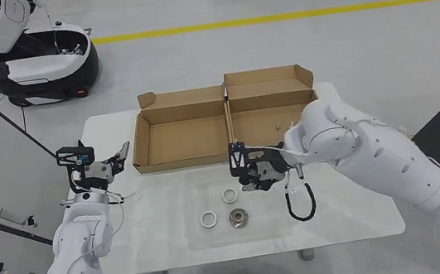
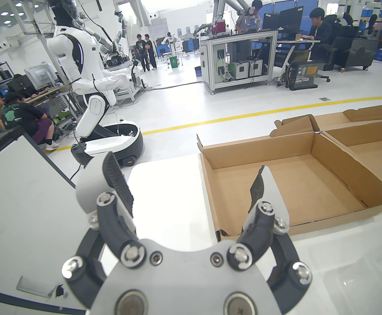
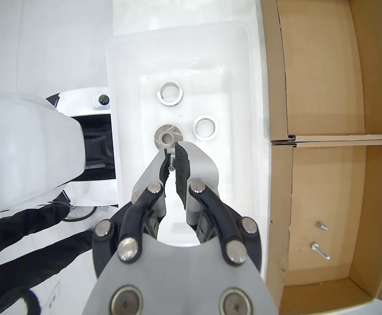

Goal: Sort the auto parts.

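At the far edge of the surface, seen from above, two cardboard boxes sit side by side and touch: the left box and the right box. A clear tray lies near the front edge. On it are two shiny rings, the far ring and the near ring, and a grey hub just beside them. The right gripper hangs over the tray, just beside the far ring, on the side toward the right box. The left gripper is by the left edge of the surface, next to the left box. Another robot stands on the floor past the far left corner.

From the left wrist, the left gripper has its fingers wide apart with nothing between them. The low side wall of the left box stands right in front of them.

From the right wrist, the right gripper is clamped tight on a small threaded bolt, held over the tray. The hub shows just past the fingertips. The two rings lie apart from each other farther along the tray. A short screw and a loose bolt lie on the floor of the right box, near each other but not touching.
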{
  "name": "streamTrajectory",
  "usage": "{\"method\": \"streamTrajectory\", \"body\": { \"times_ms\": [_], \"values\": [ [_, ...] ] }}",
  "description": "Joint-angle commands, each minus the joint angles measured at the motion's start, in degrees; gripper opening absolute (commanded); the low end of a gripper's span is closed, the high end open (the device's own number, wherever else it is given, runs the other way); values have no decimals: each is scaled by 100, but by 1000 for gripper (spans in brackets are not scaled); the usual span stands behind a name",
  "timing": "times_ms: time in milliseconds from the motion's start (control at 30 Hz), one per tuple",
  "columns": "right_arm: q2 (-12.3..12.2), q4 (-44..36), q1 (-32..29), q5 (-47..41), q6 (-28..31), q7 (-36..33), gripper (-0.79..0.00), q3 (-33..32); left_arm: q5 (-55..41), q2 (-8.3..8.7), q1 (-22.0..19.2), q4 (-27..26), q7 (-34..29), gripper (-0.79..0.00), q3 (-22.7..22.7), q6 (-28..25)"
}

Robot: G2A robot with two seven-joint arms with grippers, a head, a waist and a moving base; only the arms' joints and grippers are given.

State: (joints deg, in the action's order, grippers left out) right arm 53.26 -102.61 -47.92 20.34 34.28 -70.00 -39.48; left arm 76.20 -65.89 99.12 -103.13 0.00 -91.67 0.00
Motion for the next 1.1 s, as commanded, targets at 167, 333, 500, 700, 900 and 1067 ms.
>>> {"method": "streamTrajectory", "body": {
  "times_ms": [167, 333, 500, 700, 900, 1067],
  "values": [
    [1, 2, -15, -8, -11, 45, -785, -3, 0, 0, 0, 0, 0, 0, 0, 0],
    [-126, 391, -98, -271, 340, 340, -785, -466, 0, 0, 0, 0, 0, 0, 0, 0],
    [-355, 626, -284, -839, 788, 788, -785, -913, 0, 0, 0, 0, 0, 0, 0, 0],
    [-663, 895, -131, -1521, 1392, 1390, -785, -804, 0, 0, 0, 0, 0, 0, 0, 0],
    [-914, 1196, 559, -1971, 2086, 2084, -785, -41, 0, 0, 0, 0, 0, 0, 0, 0],
    [-1004, 1280, 1323, -2415, 2372, 2370, -785, 914, 0, 0, 0, 0, 0, 0, 0, 0]
  ]
}}
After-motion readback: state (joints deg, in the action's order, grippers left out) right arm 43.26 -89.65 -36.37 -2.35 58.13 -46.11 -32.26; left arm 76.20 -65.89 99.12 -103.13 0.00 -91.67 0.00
